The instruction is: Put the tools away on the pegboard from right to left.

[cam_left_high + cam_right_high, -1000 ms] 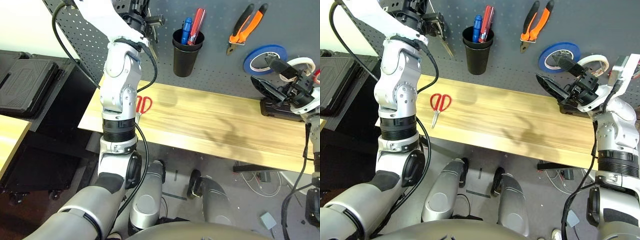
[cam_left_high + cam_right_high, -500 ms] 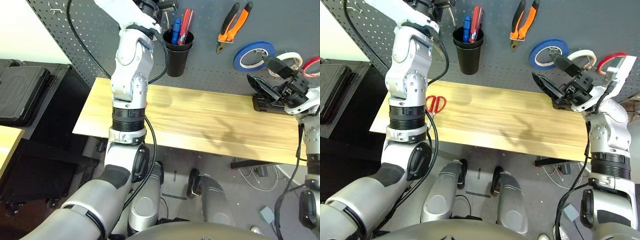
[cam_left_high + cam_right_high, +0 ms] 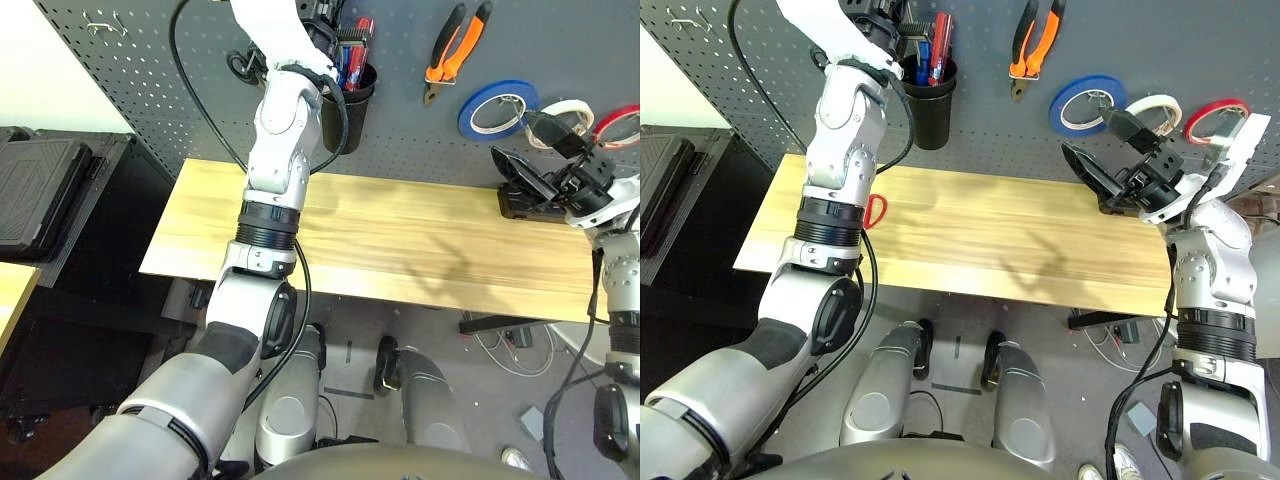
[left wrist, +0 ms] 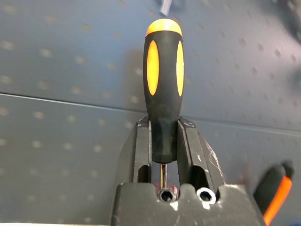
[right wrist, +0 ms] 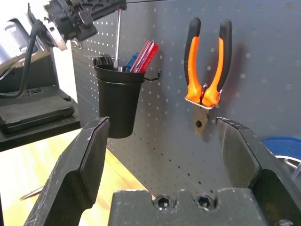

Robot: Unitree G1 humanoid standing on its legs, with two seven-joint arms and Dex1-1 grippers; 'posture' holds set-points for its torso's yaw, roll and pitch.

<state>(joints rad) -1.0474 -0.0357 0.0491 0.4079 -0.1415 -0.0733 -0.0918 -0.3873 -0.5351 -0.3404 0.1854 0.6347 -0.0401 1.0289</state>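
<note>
My left gripper [image 3: 335, 30] is shut on the slim screwdriver [image 4: 162, 89] by its black-and-orange handle. It holds it over the black cup [image 3: 345, 95] on the pegboard [image 3: 420, 140], and the shaft [image 5: 117, 40] points down into the cup. The orange-and-black pliers [image 3: 455, 50] and the whitish tape roll [image 3: 575, 110] hang on the board. The red-handled scissors [image 3: 876, 210] lie on the table, mostly hidden behind my left arm. My right gripper [image 3: 545, 150] stands open and holds nothing, over the table's right end.
A blue tape roll [image 3: 497, 108] and a red one [image 3: 620, 125] hang beside the whitish roll. Other screwdrivers stand in the cup. Black-handled scissors [image 3: 243, 65] hang left of it. A black block [image 3: 520, 205] sits at the table's back right, and black cases [image 3: 40, 195] lie far left.
My left gripper has carried the screwdriver to the right along the pegboard, from left of the cup to right over it. The camera view has shifted. The right arm has stayed put.
</note>
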